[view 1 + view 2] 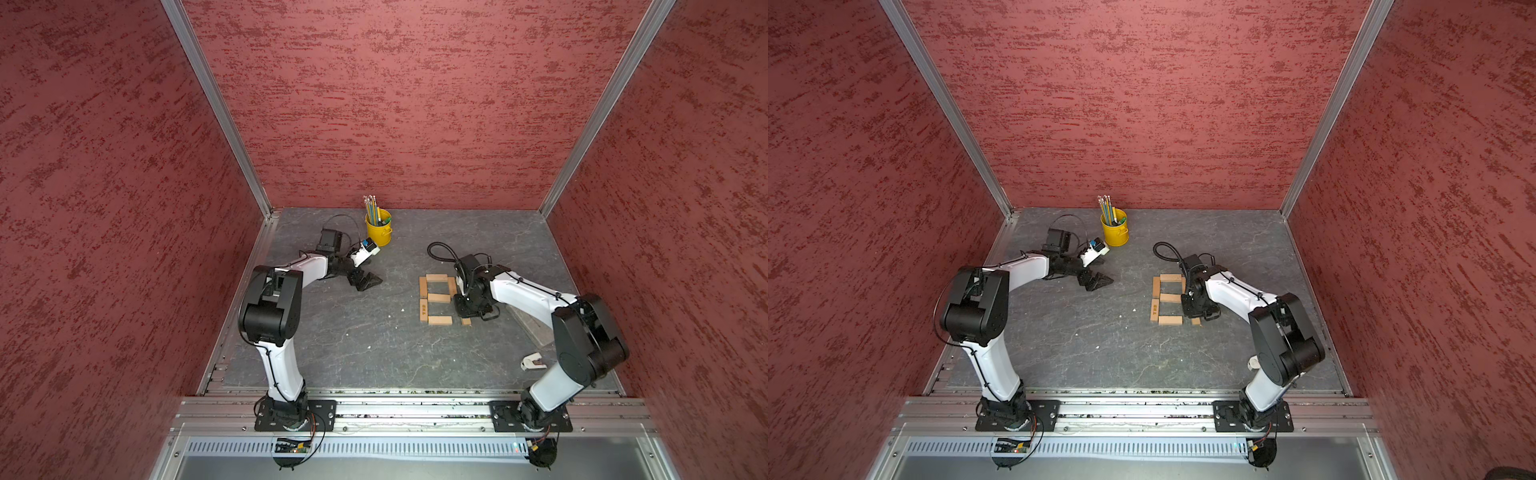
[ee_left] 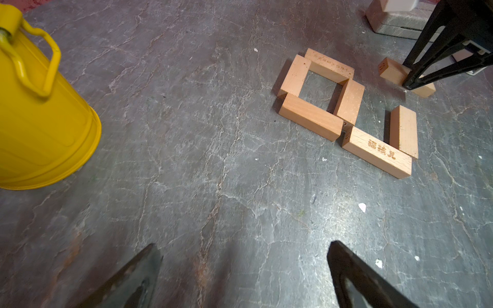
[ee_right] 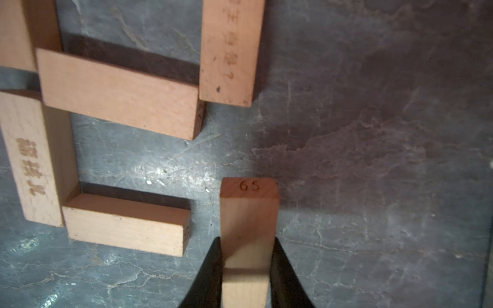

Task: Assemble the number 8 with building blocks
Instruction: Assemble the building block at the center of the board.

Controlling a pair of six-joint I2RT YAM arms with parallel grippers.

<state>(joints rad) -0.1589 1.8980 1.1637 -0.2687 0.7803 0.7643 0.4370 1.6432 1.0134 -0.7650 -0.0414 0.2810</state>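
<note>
The right gripper (image 3: 246,240) pinches a plank marked 65 (image 3: 249,210) across its width. It holds the plank at the open right side of the lower loop, just beside the end of the bottom crossbar (image 3: 125,226) but not touching it. The number 8 (image 1: 439,297) lies mid-table with six planks laid; in both top views the right wrist covers its right edge. The left gripper (image 2: 244,246) sits low with its tips spread wide, holding nothing, near the yellow pencil bucket (image 1: 379,232). A grey slab (image 2: 392,24) lies under the right arm, past the held plank.
</note>
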